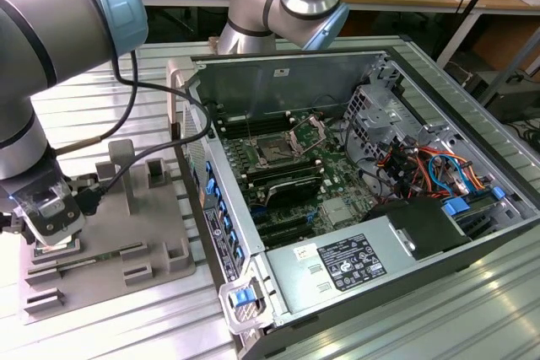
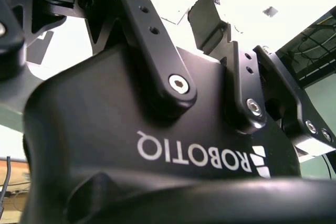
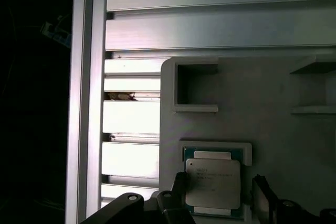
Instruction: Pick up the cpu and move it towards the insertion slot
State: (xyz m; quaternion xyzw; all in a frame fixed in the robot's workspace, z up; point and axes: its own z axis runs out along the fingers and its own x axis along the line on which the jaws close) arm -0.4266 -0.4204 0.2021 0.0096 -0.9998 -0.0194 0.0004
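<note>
Claw [image 3: 219,183] released over the cpu [image 3: 212,181].
I see its fingers [image 3: 177,196] either side of the cpu, which lies flat in a grey fixture [image 3: 252,93] pocket near the counter [image 3: 210,3] edge; the insertion slot [image 1: 276,151] sits well apart inside the computer case [image 1: 287,73].

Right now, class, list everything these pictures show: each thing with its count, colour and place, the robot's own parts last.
table: one, slatted aluminium, under everything.
fixture tray: one, grey, on the table, exterior view's left.
cpu: one, silvery-grey, in a tray recess.
computer case: one, grey, open, mid-table.
insertion slot: one, silver frame, dark centre, inside the case.
power supply: one, silver, inside the case, nearest the exterior camera.
robot arms: two, silver with pale-blue caps, one above the tray, one behind the computer case.
gripper: one, black, open, straddling the cpu.
</note>
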